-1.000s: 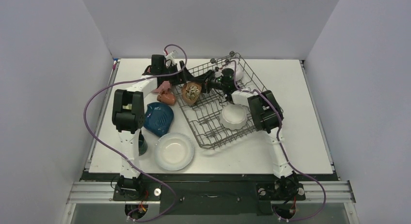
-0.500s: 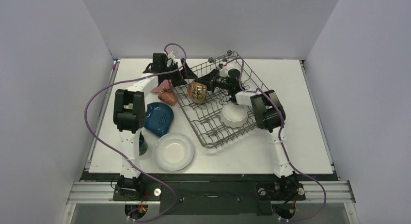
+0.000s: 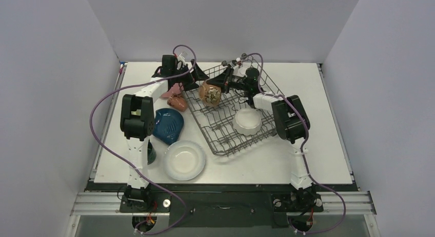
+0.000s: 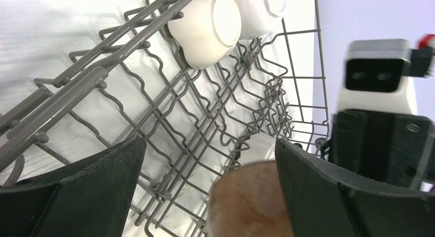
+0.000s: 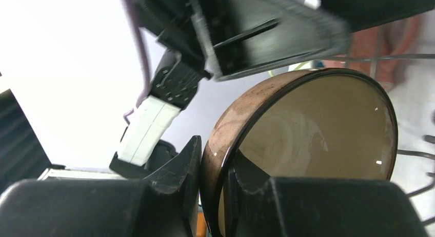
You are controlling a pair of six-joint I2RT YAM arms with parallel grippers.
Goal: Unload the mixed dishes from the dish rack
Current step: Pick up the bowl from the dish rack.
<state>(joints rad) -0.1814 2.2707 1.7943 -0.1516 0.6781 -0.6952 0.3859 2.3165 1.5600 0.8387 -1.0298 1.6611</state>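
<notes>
Your right tool is pinching the rim of the brown bowl, with one finger inside it and one outside. The bowl is tilted on its edge over the far left part of the dish rack. Your left tool is spread wide just beside it, and the bowl shows low between its fingers. A white bowl sits in the rack, nearer. On the worktop, left of the rack, lie the dark blue leaf-shaped dish and the white plate.
</notes>
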